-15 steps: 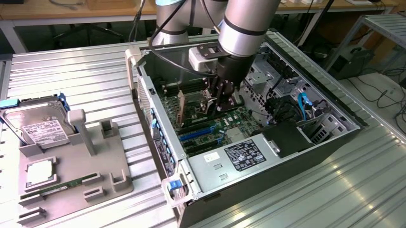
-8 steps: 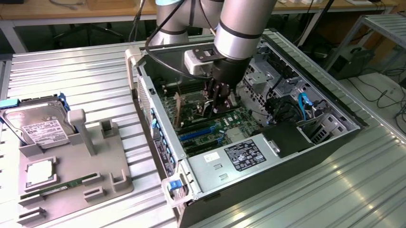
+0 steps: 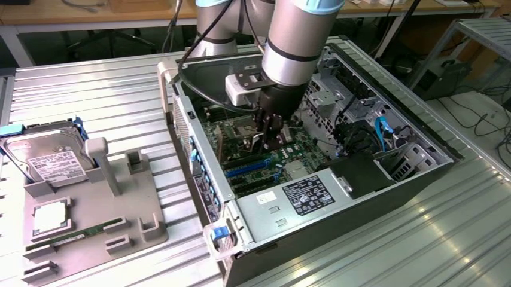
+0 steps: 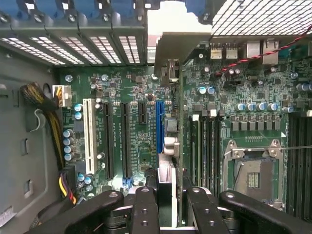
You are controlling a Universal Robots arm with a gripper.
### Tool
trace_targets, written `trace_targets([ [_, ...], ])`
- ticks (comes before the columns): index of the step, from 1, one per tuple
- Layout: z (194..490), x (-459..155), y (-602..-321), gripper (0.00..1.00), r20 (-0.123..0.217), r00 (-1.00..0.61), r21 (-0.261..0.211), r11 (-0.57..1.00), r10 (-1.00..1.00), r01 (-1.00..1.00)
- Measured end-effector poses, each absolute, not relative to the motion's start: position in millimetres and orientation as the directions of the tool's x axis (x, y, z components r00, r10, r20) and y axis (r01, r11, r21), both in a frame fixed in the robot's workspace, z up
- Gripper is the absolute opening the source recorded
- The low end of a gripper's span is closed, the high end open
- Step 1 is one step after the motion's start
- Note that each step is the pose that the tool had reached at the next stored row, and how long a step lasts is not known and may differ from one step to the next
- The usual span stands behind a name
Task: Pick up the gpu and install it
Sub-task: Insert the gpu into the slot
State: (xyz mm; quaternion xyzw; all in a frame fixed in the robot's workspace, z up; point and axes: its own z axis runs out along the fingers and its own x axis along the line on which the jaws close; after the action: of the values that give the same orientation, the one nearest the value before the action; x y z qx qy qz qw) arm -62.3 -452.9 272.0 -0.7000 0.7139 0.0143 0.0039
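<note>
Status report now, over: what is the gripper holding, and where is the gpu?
Gripper shut on gpu, inside the computer case. Gpu edge-on above the motherboard, beside the blue slot. Nothing blocking the slot, as far as visible.

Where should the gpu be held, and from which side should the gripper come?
Grip the gpu by its free long edge, clamping its two flat faces, coming from the side away from the motherboard. The card is thin and stands on edge, so its slot edge stays free. The gripper holds it so.

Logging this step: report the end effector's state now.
End effector: closed on the gpu, held edge-on above the motherboard inside the computer case.
</note>
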Motion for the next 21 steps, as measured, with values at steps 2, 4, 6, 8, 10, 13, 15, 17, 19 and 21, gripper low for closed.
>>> trace_targets([
  [2, 269.6, -62.5, -453.0, 0.28, -0.026, -0.020, 0.015, 0.019, -0.999, -1.000],
  [4, 267.4, -62.6, -453.1, 0.28, -0.026, -0.020, 0.015, 0.019, -0.999, -1.000],
  [6, 265.3, -62.7, -453.4, 0.28, -0.026, -0.020, 0.015, 0.020, -0.999, -1.000],
  [8, 264.9, -62.6, -454.1, 0.28, -0.026, -0.020, 0.015, 0.019, -0.999, -1.000],
  [10, 264.9, -62.6, -454.2, 0.28, -0.026, -0.020, 0.015, 0.019, -0.999, -1.000],
  [13, 264.8, -62.6, -454.2, 0.28, -0.026, -0.020, 0.015, 0.019, -0.999, -1.000],
  [15, 264.7, -62.6, -454.4, 0.28, -0.027, -0.020, 0.015, 0.019, -0.999, -1.000],
  [17, 264.4, -62.5, -455.4, 0.28, -0.028, -0.020, 0.015, 0.019, -0.999, -1.000],
  [19, 264.1, -62.6, -457.9, 0.28, -0.029, -0.020, 0.015, 0.019, -0.999, -1.000],
  [21, 263.8, -62.6, -459.7, 0.28, -0.030, -0.020, 0.015, 0.019, -0.999, -1.000],
])
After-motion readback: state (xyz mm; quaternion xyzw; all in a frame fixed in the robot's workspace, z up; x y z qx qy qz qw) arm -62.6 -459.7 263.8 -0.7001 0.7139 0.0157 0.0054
